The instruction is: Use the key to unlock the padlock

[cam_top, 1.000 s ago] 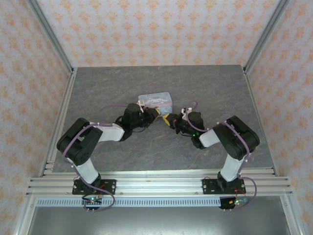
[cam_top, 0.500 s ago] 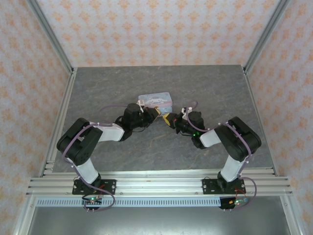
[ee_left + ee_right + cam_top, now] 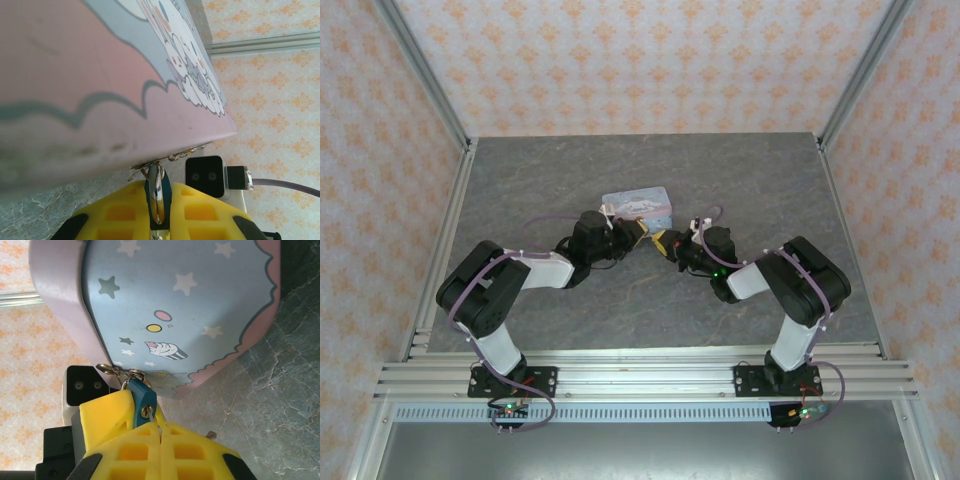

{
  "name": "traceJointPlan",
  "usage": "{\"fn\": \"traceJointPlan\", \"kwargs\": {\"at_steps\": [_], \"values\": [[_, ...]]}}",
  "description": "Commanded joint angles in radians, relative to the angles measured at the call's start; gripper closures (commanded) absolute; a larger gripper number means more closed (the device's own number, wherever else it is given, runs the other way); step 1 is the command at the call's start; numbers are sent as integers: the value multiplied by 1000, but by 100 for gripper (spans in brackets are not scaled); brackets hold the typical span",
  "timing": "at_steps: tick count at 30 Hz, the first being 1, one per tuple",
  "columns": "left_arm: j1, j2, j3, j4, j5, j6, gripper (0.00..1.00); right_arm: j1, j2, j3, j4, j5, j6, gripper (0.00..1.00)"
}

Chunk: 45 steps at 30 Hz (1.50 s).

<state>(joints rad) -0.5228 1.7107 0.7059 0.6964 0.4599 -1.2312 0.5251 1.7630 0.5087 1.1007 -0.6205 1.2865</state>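
The small teal padlock (image 3: pixel 141 398) hangs by its metal shackle from a clasp on the pale blue cartoon tin (image 3: pixel 175 305). My left gripper (image 3: pixel 158 186) is shut on the padlock (image 3: pixel 166 196), whose body sits edge-on between the yellow pads. One left finger (image 3: pixel 108 415) lies against the padlock's side. My right gripper (image 3: pixel 160 430) is shut on the key (image 3: pixel 150 413), whose blade enters the keyhole. From above, the left gripper (image 3: pixel 638 232) and the right gripper (image 3: pixel 665 245) meet tip to tip just in front of the tin (image 3: pixel 637 204).
The grey stone-patterned table (image 3: pixel 750 180) extends around the tin. Aluminium frame posts and patterned walls close in the back and sides. The right wrist's black camera block (image 3: pixel 204 175) faces the left one closely.
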Motion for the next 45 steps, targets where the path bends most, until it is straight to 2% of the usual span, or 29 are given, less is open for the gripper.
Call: {"fn": "traceJointPlan", "kwargs": {"at_steps": [1,10,21,29,42,45], "values": [[-14,8,29,58,20,-17,100,6,20,34,61,4,-1,100],[-26,3,30,80,25,-35,100,6,46,45,122,9,22,100],[-49,6,44,93,30,-81,100,-11,60,66,116,-8,-21,100],[-54,6,51,88,34,-94,100,-38,64,101,62,-61,-83,100],[-56,13,60,79,43,-91,100,-42,87,170,77,-165,-44,100],[-57,13,63,72,46,-90,100,-48,73,180,23,-180,-81,100]]}}
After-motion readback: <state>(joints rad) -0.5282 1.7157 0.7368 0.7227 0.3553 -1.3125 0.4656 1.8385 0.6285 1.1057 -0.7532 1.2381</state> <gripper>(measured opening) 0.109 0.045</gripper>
